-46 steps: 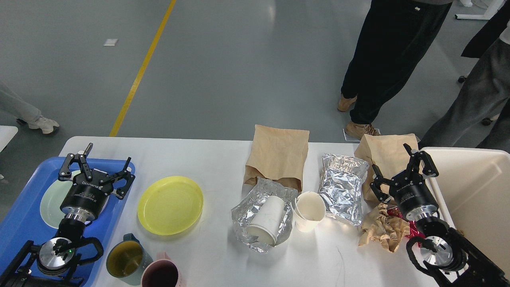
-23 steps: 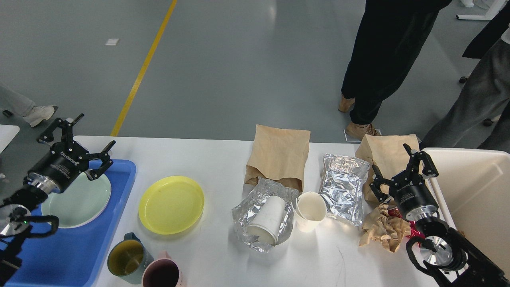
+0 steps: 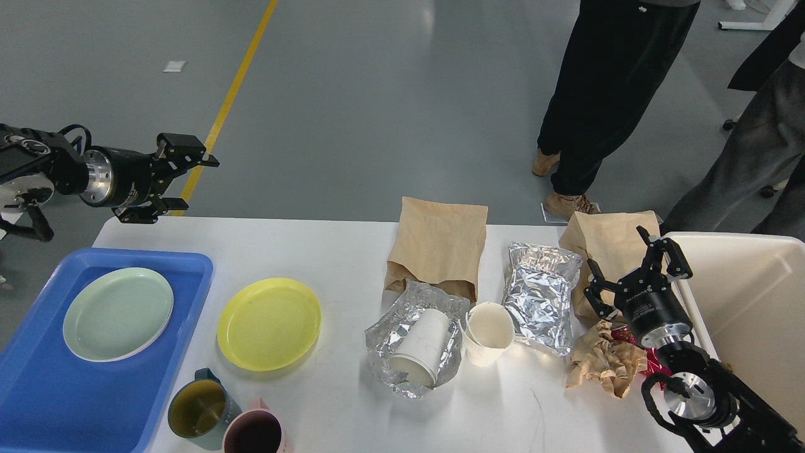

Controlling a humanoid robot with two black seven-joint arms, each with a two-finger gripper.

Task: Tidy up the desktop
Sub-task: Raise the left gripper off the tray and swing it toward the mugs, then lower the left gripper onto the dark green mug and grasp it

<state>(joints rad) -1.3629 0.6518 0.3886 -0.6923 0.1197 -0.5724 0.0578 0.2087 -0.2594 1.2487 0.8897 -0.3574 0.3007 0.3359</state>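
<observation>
The white desktop (image 3: 327,251) carries dishes on the left and rubbish on the right. A pale green plate (image 3: 117,313) lies in the blue tray (image 3: 38,384). Beside the tray lies a yellow plate (image 3: 269,323). At the front edge stand a teal mug (image 3: 198,409) and a pink mug (image 3: 255,435). My left gripper (image 3: 195,182) hangs open and empty above the table's far left corner, pointing right. My right gripper (image 3: 616,248) is open and empty over a brown paper bag (image 3: 607,242), with crumpled brown paper (image 3: 604,365) below its wrist.
Mid-table lie another brown bag (image 3: 438,245), crumpled foil (image 3: 393,330) holding a tipped paper cup (image 3: 421,346), an upright paper cup (image 3: 489,333) and a foil pouch (image 3: 541,296). A cream bin (image 3: 748,314) stands at the right edge. People (image 3: 610,94) stand beyond the table.
My left arm has risen off the blue tray and swung back and up past the table's far left corner, turning sideways. The green plate stays in the tray. The right arm has not moved.
</observation>
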